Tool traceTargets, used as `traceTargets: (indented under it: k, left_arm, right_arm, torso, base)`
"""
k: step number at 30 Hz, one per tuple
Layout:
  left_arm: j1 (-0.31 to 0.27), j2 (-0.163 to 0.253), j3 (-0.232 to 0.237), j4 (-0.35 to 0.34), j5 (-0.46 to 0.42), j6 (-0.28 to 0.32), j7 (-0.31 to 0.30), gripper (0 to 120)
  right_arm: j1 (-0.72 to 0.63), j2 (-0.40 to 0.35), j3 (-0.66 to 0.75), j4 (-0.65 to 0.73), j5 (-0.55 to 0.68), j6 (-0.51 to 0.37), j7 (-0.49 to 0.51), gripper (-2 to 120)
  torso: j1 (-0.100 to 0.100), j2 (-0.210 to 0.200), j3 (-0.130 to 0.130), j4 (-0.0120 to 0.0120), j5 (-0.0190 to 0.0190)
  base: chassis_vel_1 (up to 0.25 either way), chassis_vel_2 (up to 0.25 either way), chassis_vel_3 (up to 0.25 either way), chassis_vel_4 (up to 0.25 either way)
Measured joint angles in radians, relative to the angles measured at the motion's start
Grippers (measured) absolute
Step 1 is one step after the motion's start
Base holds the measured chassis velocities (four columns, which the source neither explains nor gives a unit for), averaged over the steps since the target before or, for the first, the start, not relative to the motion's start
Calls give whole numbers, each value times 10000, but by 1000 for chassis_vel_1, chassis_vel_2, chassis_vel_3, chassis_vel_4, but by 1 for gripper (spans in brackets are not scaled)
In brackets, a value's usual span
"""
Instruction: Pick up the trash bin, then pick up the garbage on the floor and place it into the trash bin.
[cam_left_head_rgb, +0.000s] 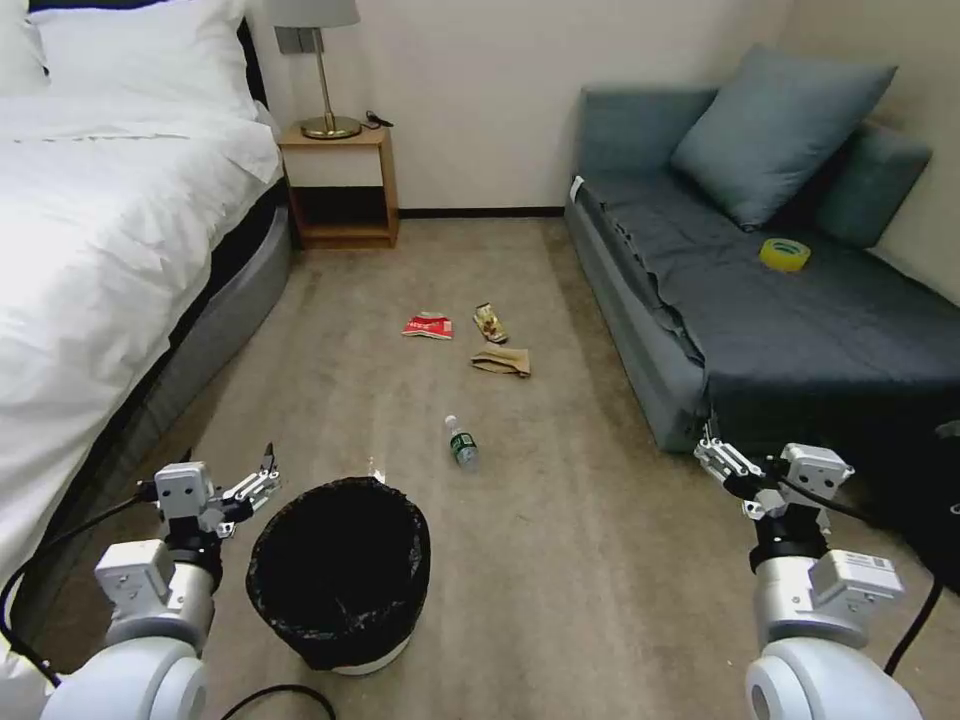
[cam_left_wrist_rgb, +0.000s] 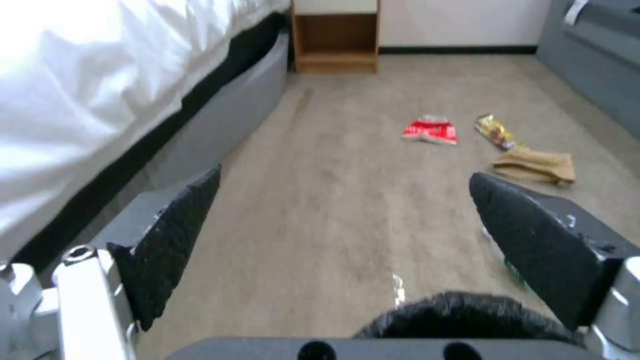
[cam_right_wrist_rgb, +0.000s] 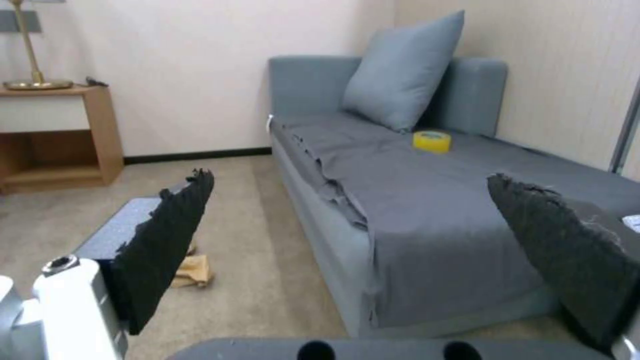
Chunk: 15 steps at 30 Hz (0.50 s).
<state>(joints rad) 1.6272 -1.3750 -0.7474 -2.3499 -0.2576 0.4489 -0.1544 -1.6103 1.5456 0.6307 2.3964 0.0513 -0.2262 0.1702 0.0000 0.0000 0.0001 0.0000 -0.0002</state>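
Head view: trash bin stands upright on the carpet low in front of the robot, just beside the left gripper, lying to that gripper's right and slightly nearer the robot; not touching. Left gripper's jaws spread wide, nothing between them; left wrist view shows the bin's black rim poking in under the spread fingers. Right gripper sits well apart from the bin by the sofa, also spread and holding nothing. Left arm clearly nearer, so the bin grab looks like its job, likely a pinch on the near rim. Bin is round, white plastic at the base, lined with crinkly black bag folded over the lip; thin, slippery, may bunch. Garbage further out on the floor: clear plastic bottle closest, long axis pointing roughly away from the robot; beyond it tan crumpled paper bag, gold-brown wrapper, red wrapper. Carpet short-pile, beige.
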Motion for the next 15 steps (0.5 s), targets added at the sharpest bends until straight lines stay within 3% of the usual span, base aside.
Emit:
traceTargets:
  k: [3,6,7,10,15]
  left_arm:
    - [9,59,31,-57,-278,421,-241,100]
    - [-106,267,41,-48,-1145,1629,-896,100]
    - [-106,267,41,-48,-1145,1629,-896,100]
    - [-189,397,94,51,-1969,2523,-1549,100]
    - [-238,447,202,546,-2121,2912,-1815,100]
  right_arm:
    - [7,-40,16,-14,6,-1,0,100]
    - [51,-89,34,-36,30,0,0,100]
    - [51,-89,34,-36,30,0,0,100]
    - [101,-99,39,-81,34,20,-1,100]
    - [122,-88,38,-173,14,98,-4,100]
  torso:
    - [0,0,0,-1,3]
    - [0,0,-1,0,2]
    - [0,0,-1,0,2]
    - [0,1,0,-1,2]
    - [0,0,0,0,2]
  base:
    - [0,0,0,0]
    - [0,0,0,0]
    - [0,0,0,0]
    - [0,0,0,0]
    - [0,0,0,0]
